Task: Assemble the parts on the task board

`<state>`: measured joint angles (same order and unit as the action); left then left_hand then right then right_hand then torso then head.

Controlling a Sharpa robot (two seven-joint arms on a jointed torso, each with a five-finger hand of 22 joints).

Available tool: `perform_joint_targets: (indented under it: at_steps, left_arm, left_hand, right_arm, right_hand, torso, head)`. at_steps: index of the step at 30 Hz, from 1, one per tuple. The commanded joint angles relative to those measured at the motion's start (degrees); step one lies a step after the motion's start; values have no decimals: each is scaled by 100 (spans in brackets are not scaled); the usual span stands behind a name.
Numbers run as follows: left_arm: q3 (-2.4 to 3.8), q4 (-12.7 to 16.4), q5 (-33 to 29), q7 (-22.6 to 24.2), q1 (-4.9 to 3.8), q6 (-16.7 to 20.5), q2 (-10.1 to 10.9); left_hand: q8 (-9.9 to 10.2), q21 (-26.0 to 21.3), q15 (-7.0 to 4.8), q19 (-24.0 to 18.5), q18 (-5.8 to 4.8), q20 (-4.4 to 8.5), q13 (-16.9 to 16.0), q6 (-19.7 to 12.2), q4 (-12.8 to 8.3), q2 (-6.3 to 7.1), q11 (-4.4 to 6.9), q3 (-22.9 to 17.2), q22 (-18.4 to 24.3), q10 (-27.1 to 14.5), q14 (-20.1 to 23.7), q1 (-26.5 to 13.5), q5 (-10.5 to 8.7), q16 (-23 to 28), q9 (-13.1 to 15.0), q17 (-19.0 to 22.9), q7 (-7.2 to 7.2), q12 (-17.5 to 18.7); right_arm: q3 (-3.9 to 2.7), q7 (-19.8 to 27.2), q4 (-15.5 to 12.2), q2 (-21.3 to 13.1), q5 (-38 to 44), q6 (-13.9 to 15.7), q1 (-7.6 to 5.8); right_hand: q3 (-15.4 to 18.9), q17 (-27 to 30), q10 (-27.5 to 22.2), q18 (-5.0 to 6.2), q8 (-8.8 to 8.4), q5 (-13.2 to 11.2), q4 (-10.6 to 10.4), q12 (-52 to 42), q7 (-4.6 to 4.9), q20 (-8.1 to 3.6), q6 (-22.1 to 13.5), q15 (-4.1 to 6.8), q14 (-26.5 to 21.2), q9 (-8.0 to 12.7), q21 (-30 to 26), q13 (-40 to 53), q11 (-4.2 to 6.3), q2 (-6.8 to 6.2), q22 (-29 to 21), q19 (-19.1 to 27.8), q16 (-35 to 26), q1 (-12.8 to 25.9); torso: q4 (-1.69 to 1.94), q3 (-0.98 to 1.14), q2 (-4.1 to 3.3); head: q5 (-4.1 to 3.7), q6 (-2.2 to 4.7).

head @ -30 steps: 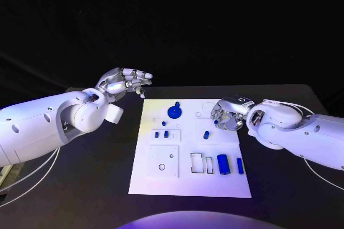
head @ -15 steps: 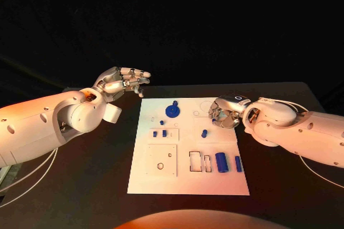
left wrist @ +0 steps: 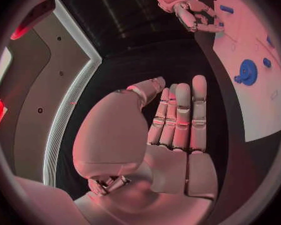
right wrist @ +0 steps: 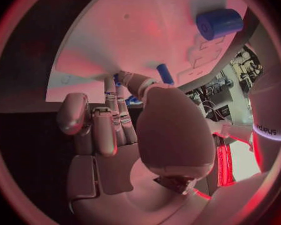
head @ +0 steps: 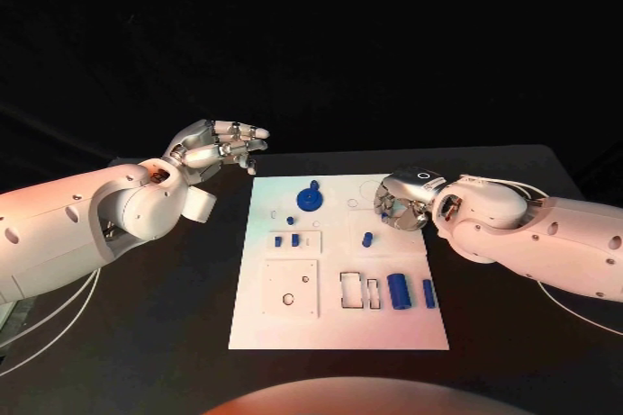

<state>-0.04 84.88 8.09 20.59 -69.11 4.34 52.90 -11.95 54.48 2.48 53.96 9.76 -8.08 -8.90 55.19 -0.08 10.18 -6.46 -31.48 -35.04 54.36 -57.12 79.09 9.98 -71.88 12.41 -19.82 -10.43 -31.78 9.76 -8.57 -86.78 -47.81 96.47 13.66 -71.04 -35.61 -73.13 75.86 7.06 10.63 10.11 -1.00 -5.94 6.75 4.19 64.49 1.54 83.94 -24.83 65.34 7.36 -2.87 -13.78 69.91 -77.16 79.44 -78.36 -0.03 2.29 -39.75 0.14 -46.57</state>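
The white task board (head: 340, 325) lies in the middle of the black bench (head: 156, 325). The right robot hand (head: 405, 204) hangs over its 2 o'clock edge, fingers curled, with a small blue part between its fingertips. The left robot hand (head: 216, 146) waits at the board's 11 o'clock, fingers loosely extended, holding nothing.

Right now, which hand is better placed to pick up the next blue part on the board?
The right hand, probably. It hangs over the board's right side, with a small blue part between its fingertips. The left hand is raised off the board's far left corner, over bare table, holding nothing.
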Motion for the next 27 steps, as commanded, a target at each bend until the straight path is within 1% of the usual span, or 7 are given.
perform_joint_targets:
  at_steps: [1, 2, 9, 15, 18, 23, 27]
  left_arm:
    - [4, 19, -33, 90, -5, -103, 0]
    - [4, 19, -29, 93, -5, -97, 0]
    - [4, 14, -14, 119, -4, -81, -6]
    - [4, 14, -10, 126, -4, -75, -4]
    - [4, 15, -10, 126, -4, -74, -2]
    - [4, 12, -8, 116, -4, -78, 1]
    - [3, -1, -1, 97, -4, -73, 0]
  left_hand:
    - [35, -9, -7, 6, 84, 26, -5, -34, 15, -22, -4, -33, -4, -29, -20, 16, 18, 13, 5, 5, 2, -30]
    - [37, -6, -7, 8, 85, 27, -5, -36, 9, -21, -5, -40, -6, -34, -20, 21, 21, 15, 6, 6, 1, -33]
    - [55, 42, -8, 9, 84, 36, -3, -47, -37, -38, -13, -139, -38, -66, -18, 65, 93, 30, 23, 13, -11, -66]
    - [59, 51, -7, 7, 83, 37, -2, -51, -43, -30, -16, -149, -45, -73, -18, 63, 98, 32, 25, 14, -13, -70]
    - [64, 58, -4, 4, 82, 36, 0, -56, -43, -25, -19, -157, -50, -82, -18, 54, 101, 34, 27, 15, -17, -73]
    - [70, 65, -2, 1, 81, 36, 2, -64, -46, -18, -23, -166, -56, -94, -19, 47, 104, 35, 28, 16, -20, -73]
    - [74, 70, 0, -2, 81, 35, 4, -69, -46, -11, -26, -171, -59, -102, -19, 40, 104, 36, 29, 17, -22, -74]
  right_arm:
    - [48, -351, -4, 3, 450, -204, 72]
    - [48, -377, -17, 0, 475, -167, 73]
    - [47, -472, -85, -18, 548, 57, 78]
    - [46, -454, -115, -25, 543, 222, 78]
    - [45, -434, -127, -28, 533, 265, 78]
    - [36, -386, -157, -64, 349, 393, 66]
    - [23, -329, -167, -111, 102, 481, 28]
  right_hand:
    - [-96, 12, 108, -121, 49, 30, 139, -39, -2, -14, 55, 43, 328, -19, 55, 69, 52, 130, 32, -43, 35, -174]
    - [-135, 17, 128, -124, 58, 23, 179, -45, -2, -21, 70, 44, 327, -32, 80, 95, 51, 151, 59, -45, 41, -187]
    - [-294, 15, 163, -138, 76, -172, 289, -36, -7, -28, 92, 49, 328, -74, 176, 176, 55, 208, 161, -58, 75, -181]
    - [-357, 14, 189, -142, 88, -224, 324, -36, -12, -31, 109, 53, 329, -92, 209, 208, 61, 213, 197, -62, 89, -161]
    - [-361, 15, 193, -142, 90, -235, 330, -36, -13, -31, 113, 53, 329, -96, 214, 214, 62, 204, 203, -62, 91, -151]
    - [-375, 26, 203, -139, 96, -243, 339, -37, -17, -32, 122, 55, 327, -103, 205, 224, 66, 200, 199, -53, 89, -141]
    - [-398, 36, 202, -136, 96, -265, 346, -31, -17, -33, 120, 56, 324, -109, 198, 233, 65, 206, 198, -43, 86, -134]
  torso:
    - [1, -2, 5]
    - [1, -2, 5]
    - [-6, -6, 2]
    - [1, -1, 0]
    - [4, 2, -1]
    - [-4, -7, 6]
    - [2, -6, 5]
  head:
    - [-4, -26]
    - [-8, -48]
    - [-19, -38]
    - [-1, -72]
    - [2, -69]
    - [16, -85]
    - [24, -89]
